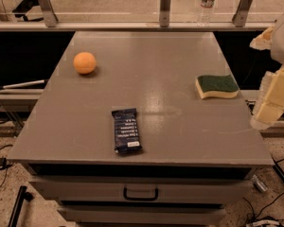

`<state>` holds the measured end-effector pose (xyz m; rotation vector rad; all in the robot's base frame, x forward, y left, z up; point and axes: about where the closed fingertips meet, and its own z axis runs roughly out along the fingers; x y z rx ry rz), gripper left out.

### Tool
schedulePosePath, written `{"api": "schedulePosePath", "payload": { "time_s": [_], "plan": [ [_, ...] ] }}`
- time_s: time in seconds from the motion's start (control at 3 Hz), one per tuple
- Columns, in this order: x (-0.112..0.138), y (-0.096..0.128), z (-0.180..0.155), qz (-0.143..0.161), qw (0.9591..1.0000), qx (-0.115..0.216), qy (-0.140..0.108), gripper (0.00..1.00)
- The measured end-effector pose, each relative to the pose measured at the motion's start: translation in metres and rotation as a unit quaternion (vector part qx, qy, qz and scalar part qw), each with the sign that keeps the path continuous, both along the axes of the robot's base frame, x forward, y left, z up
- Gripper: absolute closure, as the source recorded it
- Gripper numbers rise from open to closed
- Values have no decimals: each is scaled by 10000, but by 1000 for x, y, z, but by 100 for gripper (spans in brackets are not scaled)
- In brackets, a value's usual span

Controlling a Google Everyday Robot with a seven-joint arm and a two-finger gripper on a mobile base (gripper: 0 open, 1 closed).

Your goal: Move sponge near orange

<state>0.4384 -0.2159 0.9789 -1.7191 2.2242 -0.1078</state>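
Our gripper [273, 100], spread wide, hangs just right of the sponge [217, 86]; we should grip it centrally, orange [84, 63] far left.

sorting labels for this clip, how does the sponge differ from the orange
The sponge is a flat, wavy-edged slab, green over yellow; the orange is a round, single-coloured ball. The sponge lies near the right edge of the table, the orange at the far left. The gripper hangs right of the sponge, far from the orange. Both rest untouched on the table.
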Motion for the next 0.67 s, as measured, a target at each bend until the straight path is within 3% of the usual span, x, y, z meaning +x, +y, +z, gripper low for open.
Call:
{"api": "schedulePosePath", "payload": {
  "time_s": [0.33, 0.67],
  "plan": [
    [0, 0, 0, 0, 10000, 0, -1, 0],
    [21, -8, 2, 173, 9996, -146, -163, 0]
  ]
}}
